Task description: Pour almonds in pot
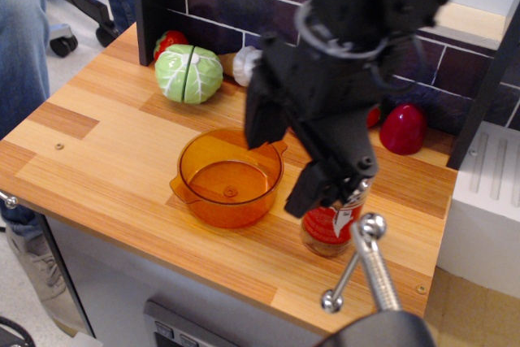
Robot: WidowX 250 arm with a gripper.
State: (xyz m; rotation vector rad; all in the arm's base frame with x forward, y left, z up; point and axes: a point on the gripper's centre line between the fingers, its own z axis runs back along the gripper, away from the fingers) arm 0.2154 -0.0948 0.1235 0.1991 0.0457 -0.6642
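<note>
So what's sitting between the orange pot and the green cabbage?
Nothing. In the only view, just bare wooden counter lies between the pot and the cabbage.

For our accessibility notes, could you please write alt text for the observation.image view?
A black gripper, jaws open, hangs over a red-labelled jar on a wooden counter, hiding its top. An empty orange pot stands just left of the jar; a toy cabbage lies behind.
</note>
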